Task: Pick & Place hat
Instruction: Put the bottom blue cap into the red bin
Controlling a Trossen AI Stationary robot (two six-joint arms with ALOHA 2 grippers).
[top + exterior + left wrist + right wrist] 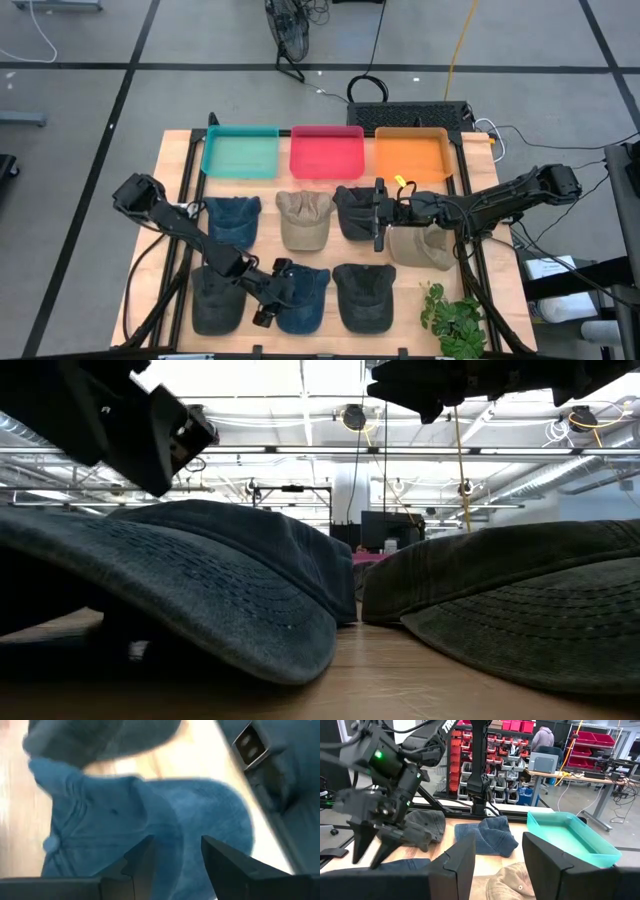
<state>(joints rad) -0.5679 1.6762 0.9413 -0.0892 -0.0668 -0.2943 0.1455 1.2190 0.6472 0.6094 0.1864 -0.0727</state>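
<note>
At the near edge of the light wooden table (170, 180), a blue denim cap (303, 298) was seen lying in the front row, between a dark grey denim cap (215, 298) on its left and a second dark grey cap (365, 297) on its right. The left gripper (267, 305) was held at the blue cap's left edge, just above the cloth, with its fingers (145, 862) spread apart and nothing caught between them; the cap's crown was seen directly past the fingertips in the left wrist view.

The right gripper (377, 214) was held further back, over a dark cap (352, 212) in the second row, its jaws likewise released and empty. A tan cap (304, 220) and another blue cap (233, 220) lay to the left in that row.

Along the far edge, a teal plastic tray (240, 153), a pink tray (327, 152) and an orange tray (411, 155) were set side by side.

White lettering was seen on the left arm in the right wrist view, but only a fragment was visible and it could not be read with certainty.
</note>
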